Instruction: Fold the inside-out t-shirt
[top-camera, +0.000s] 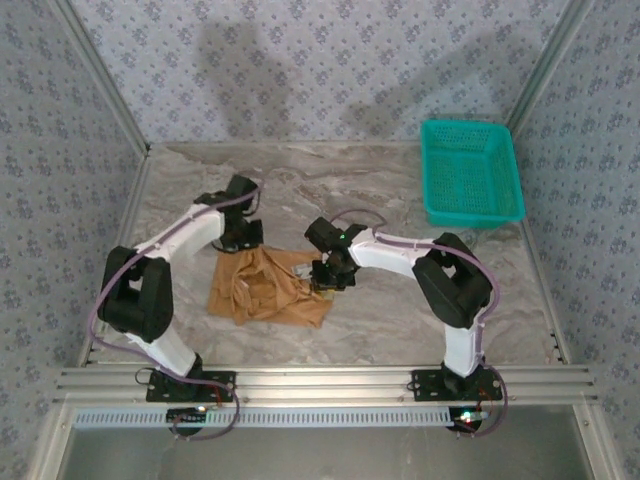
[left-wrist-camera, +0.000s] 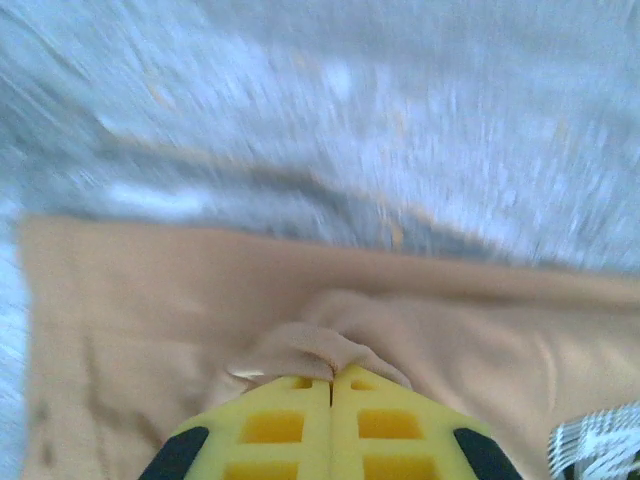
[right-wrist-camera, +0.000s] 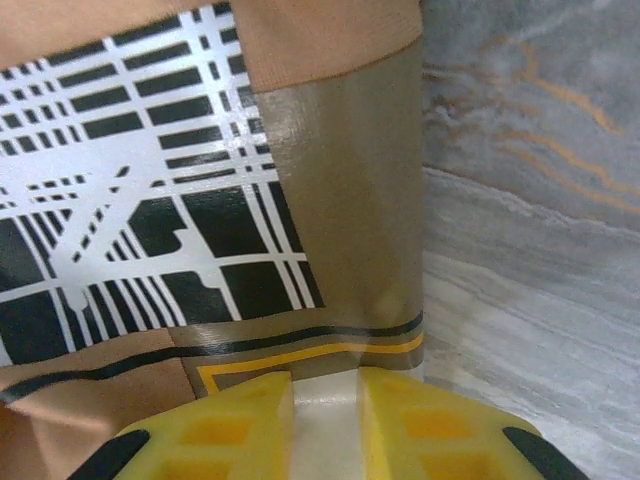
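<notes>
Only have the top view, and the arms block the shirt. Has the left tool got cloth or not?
Observer: Yes. The left tool is shut, with a bunch of the shirt pinched at its tips.
Operator: Right tool?
Observer: The right tool has its fingers slightly apart, with a pale strip of the shirt's edge between them.
Operator: Anything on the cloth there?
Observer: A glossy black-and-white grid print lies just ahead of that tool.

No legible text; the t-shirt (right-wrist-camera: 320, 40) print (right-wrist-camera: 130, 200) is just crossing white lines
</notes>
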